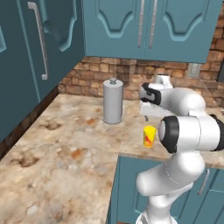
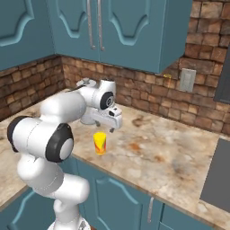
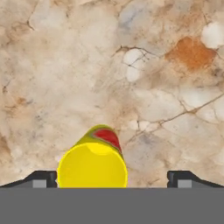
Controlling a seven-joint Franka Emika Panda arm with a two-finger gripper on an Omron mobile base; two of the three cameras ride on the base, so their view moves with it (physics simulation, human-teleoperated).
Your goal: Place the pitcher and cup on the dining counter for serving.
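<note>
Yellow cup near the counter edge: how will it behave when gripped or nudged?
The yellow cup looks rigid and hollow, so probably light and easy to shove. It stands upright near the counter edge; a sideways bump might tip it, and its round wall would likely roll. The hand is open above it, fingers either side.

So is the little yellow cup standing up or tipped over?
Standing up. The cup sits flat on the counter, and the hand view looks straight down onto its round open top.
</note>
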